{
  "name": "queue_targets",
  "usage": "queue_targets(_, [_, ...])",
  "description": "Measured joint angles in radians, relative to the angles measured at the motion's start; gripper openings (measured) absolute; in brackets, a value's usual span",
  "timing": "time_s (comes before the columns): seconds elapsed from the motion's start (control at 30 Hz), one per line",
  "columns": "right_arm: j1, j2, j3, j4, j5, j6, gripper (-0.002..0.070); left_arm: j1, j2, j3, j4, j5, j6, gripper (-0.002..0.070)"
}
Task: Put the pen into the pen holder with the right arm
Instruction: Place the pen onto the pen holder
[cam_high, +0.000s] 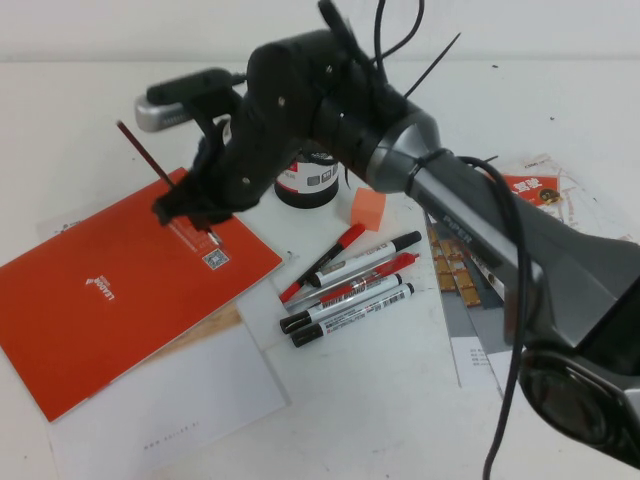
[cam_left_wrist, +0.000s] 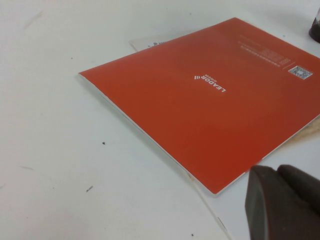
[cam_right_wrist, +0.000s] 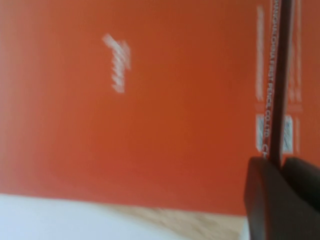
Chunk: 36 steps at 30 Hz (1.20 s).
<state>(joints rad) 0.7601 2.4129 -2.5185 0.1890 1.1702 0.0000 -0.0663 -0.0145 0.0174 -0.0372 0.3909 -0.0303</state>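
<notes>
My right arm reaches across the table to the left. My right gripper is shut on the thin dark red pen and holds it tilted above the orange booklet. The pen's upper end points up and to the left, and its pale tip shows just below the fingers. In the right wrist view the pen runs out from between the shut fingers over the orange cover. The pen holder, black with a white and red label, stands behind the arm and is partly hidden. My left gripper is shut and empty beside the booklet's corner.
Several red-capped and black-capped markers lie in a row at the table's middle. An orange block sits beside the pen holder. White paper lies under the booklet, and printed sheets lie to the right under the arm.
</notes>
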Motion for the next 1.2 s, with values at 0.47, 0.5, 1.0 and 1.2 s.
queue_targets(0.47, [0.000, -0.081, 0.000, 0.043, -0.032, -0.047, 0.0010, 0.000, 0.000, 0.000, 0.000, 0.000, 0.000, -0.0003])
queue_targets(0.5, [0.000, -0.082, 0.000, 0.041, -0.028, -0.049, 0.0010, 0.000, 0.000, 0.000, 0.000, 0.000, 0.000, -0.0003])
queue_targets(1.0, [0.000, -0.095, 0.000, 0.037, 0.040, -0.066, 0.0010, 0.000, 0.000, 0.000, 0.000, 0.000, 0.000, -0.0003])
queue_targets(1.2, [0.000, -0.119, 0.000, 0.012, 0.082, -0.093, 0.0009, 0.000, 0.000, 0.000, 0.000, 0.000, 0.000, -0.0003])
